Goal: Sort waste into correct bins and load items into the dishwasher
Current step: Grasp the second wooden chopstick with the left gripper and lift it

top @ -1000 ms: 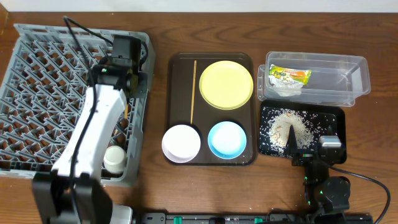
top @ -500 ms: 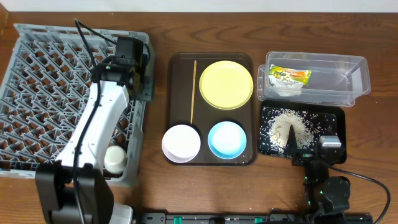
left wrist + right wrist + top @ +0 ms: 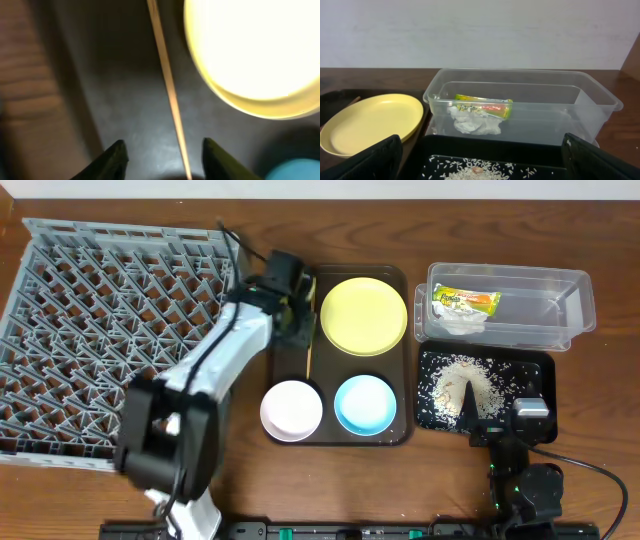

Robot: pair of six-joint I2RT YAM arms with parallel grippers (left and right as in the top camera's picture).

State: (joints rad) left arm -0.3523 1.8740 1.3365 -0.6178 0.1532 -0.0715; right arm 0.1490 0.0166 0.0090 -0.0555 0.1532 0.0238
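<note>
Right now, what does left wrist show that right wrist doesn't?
Left wrist only: most of a chopstick lying on the brown tray, lined up between the fingertips of the open left gripper, plus a corner of the blue bowl. Right wrist only: the clear tub holding the wrapper and crumpled scraps, and rice on the black tray. Both: the yellow plate and part of the chopstick.

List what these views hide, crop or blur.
- Overhead: the left arm hides most of the left gripper and the upper part of the chopstick.
- Left wrist: yellow plate washed out, cropped by the top and right edges; blue bowl cut by the corner.
- Right wrist: wrapper print too small to read.
</note>
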